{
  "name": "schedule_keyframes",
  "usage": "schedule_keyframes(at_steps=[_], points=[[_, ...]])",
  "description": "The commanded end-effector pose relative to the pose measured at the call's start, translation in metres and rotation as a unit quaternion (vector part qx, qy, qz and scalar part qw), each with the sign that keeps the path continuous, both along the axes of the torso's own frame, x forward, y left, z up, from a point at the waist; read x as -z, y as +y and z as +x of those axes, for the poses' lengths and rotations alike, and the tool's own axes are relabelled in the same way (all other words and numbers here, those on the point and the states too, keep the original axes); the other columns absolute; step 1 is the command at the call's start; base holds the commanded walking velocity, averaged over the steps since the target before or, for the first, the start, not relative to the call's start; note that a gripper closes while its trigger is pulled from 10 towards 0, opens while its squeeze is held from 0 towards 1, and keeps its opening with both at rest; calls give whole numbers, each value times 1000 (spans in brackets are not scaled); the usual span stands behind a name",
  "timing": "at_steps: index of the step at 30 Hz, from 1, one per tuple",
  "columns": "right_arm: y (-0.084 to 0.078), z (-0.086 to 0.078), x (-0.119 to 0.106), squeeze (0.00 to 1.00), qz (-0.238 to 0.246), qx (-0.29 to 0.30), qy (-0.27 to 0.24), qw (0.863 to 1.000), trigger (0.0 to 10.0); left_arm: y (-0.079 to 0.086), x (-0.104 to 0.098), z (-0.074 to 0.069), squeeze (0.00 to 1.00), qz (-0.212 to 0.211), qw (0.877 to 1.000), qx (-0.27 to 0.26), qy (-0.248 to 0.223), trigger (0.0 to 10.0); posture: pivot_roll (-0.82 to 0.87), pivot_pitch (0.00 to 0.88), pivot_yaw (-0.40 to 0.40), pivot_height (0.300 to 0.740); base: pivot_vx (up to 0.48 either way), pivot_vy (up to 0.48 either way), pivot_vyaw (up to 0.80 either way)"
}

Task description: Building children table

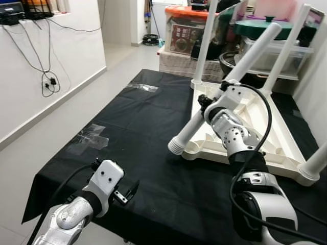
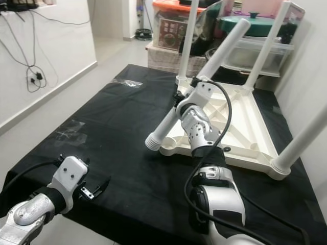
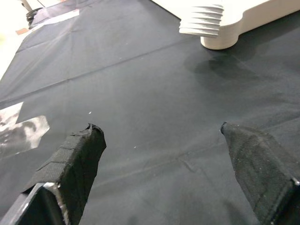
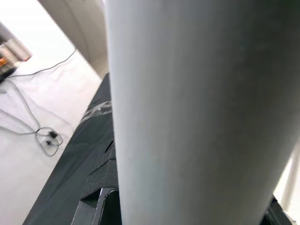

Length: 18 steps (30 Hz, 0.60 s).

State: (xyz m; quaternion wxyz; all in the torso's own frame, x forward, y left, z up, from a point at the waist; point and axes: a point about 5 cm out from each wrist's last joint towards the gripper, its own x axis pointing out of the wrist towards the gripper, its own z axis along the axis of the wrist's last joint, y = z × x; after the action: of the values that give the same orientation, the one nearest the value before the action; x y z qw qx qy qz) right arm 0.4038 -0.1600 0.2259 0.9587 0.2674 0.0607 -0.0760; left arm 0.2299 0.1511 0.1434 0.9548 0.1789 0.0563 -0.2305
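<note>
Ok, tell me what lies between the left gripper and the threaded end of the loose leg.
Just bare black cloth: the left wrist view shows nothing between the open left gripper and the loose leg.

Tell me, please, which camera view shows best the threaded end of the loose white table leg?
The left wrist view: the threaded end appears close and sharp above the black cloth. Both eye views show it smaller, at the lower tip of the leg held by the right gripper. The right wrist view shows the leg's smooth shaft.

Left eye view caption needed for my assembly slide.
Right gripper holds a loose white plastic leg over the upturned white tabletop; left gripper open above black cloth.
</note>
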Motion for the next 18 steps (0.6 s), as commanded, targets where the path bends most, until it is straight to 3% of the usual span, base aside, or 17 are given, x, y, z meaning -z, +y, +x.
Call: schedule_keyframes(at_steps=[1,11,16,18], points=[[-16,-2,9,0,-17,44,21,999,0,-1,3,0,0,5,1000,-1,1,10000,96,0,-64,740,0,0,0],[-18,-3,13,0,-14,94,55,994,0,-2,3,3,0,9,1000,-1,-2,10000,96,0,-59,740,0,0,0],[-18,-3,12,0,-9,100,54,993,0,-3,3,3,0,9,1000,0,-2,10000,96,0,-59,740,0,0,0],[-19,-3,2,0,2,109,21,994,0,-3,3,4,0,8,1000,0,-4,10000,96,0,-58,740,0,0,0]])
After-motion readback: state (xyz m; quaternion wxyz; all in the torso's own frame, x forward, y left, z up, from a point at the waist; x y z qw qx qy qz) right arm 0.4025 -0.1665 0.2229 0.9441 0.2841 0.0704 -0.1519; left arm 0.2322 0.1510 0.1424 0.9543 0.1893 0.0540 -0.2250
